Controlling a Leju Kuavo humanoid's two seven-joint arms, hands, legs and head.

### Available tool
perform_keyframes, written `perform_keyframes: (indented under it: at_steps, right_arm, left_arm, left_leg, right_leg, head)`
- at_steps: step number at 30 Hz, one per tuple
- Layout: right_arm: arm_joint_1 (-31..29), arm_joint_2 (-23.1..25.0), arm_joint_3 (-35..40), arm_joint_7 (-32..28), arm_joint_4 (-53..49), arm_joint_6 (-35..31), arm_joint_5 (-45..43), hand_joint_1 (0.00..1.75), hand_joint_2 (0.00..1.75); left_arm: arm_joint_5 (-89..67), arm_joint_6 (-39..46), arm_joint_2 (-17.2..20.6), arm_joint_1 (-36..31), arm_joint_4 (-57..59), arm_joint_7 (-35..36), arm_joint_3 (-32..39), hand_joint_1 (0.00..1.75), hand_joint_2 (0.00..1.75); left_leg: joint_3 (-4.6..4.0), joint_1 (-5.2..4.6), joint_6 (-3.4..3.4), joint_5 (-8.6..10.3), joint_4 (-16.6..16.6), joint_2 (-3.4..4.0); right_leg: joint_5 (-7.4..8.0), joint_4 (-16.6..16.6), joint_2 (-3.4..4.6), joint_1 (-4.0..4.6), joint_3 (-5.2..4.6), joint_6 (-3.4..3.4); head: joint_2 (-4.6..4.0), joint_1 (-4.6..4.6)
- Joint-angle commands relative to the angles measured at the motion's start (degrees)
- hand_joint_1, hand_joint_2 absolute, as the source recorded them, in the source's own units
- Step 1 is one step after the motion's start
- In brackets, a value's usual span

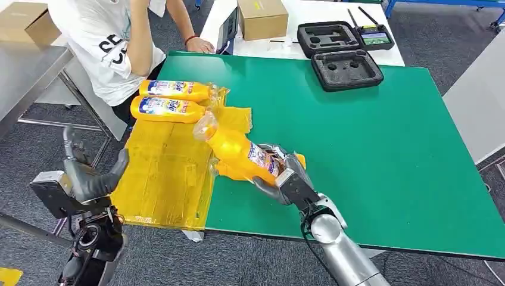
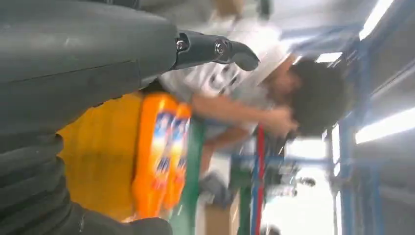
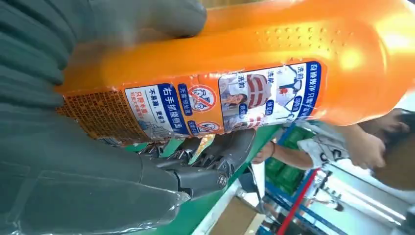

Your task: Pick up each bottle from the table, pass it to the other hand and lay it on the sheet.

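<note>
The right hand (image 1: 284, 174) grips an orange bottle (image 1: 238, 152), lifted and tilted above the table's (image 1: 369, 137) near edge, beside the yellow sheet (image 1: 161, 173). The left hand (image 1: 95, 179) waits off the table's corner, fingers apart, holding nothing. A good pass needs the bottle's free end offered leftward. Two bottles (image 1: 172, 100) fill the sheet's far end; its near part lies free.

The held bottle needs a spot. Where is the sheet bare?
The yellow sheet is bare nearer the robot than the two laid bottles. Its far end is crowded; the right hand holds a bottle by its right edge.
</note>
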Motion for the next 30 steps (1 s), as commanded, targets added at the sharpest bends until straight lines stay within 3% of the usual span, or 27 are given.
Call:
perform_keyframes:
  at_steps: [1,5,14,16,17,22,30]
  right_arm:
    - [-1.9,3.0,-0.5,-7.2,7.3,-0.9,-0.8,1.75,1.75]
    - [-2.4,4.6,1.0,-10.9,8.8,-0.7,-1.8,1.75,1.75]
    - [-1.3,6.3,2.0,-10.9,10.3,-1.5,-0.5,1.75,1.75]
    - [-0.2,6.3,1.3,-10.6,9.6,-2.1,0.0,1.75,1.75]
    - [0.1,6.1,1.1,-10.3,9.3,-2.5,0.4,1.75,1.75]
    - [2.6,5.4,-2.6,-10.1,5.9,-2.8,1.0,1.75,1.75]
    - [4.0,5.9,-5.3,-10.0,3.9,-2.3,1.2,1.75,1.75]
  left_arm:
    - [6.2,-11.2,-1.2,-1.6,5.3,5.7,-6.2,0.00,1.75]
    - [8.4,-16.6,-1.0,-2.0,6.6,7.8,-8.9,0.00,1.75]
    - [10.9,-22.1,-1.1,-5.0,9.8,9.6,-11.8,0.00,1.75]
    - [12.9,-25.0,-1.4,-7.1,11.8,10.6,-12.6,0.00,1.75]
    - [14.3,-26.6,-1.4,-7.5,12.4,11.1,-12.9,0.00,1.75]
    - [19.3,-35.1,-0.6,-8.9,13.4,11.9,-15.1,0.00,1.75]
    - [17.7,-37.7,-0.1,-9.7,12.9,12.0,-17.9,0.00,1.75]
  left_leg:
    - [0.43,0.01,0.10,-0.19,0.0,-0.04]
    - [0.21,-0.03,0.05,-0.06,0.0,-0.03]
    - [0.15,-0.02,0.04,-0.03,0.0,-0.07]
    - [0.53,0.03,0.11,-0.23,0.0,-0.14]
    - [0.18,0.00,0.05,-0.03,-0.1,-0.15]
    - [0.21,-0.01,0.06,-0.05,0.0,-0.17]
    - [0.25,-0.01,0.06,-0.11,0.0,-0.17]
  right_leg:
    - [-0.19,-0.1,-0.12,0.05,0.48,-0.12]
    - [-0.07,0.0,-0.06,-0.01,0.22,-0.07]
    - [-0.06,-0.1,-0.10,0.01,0.14,-0.06]
    - [-0.26,0.0,-0.23,0.09,0.59,-0.17]
    - [-0.08,-0.1,-0.19,0.02,0.22,-0.07]
    - [-0.10,-0.1,-0.22,0.01,0.27,-0.08]
    - [-0.17,0.0,-0.22,0.02,0.29,-0.11]
  head:
    - [0.00,0.02]
    - [0.00,0.02]
    - [0.00,0.02]
    - [0.00,0.02]
    - [0.00,0.02]
    - [0.00,0.02]
    - [0.00,0.00]
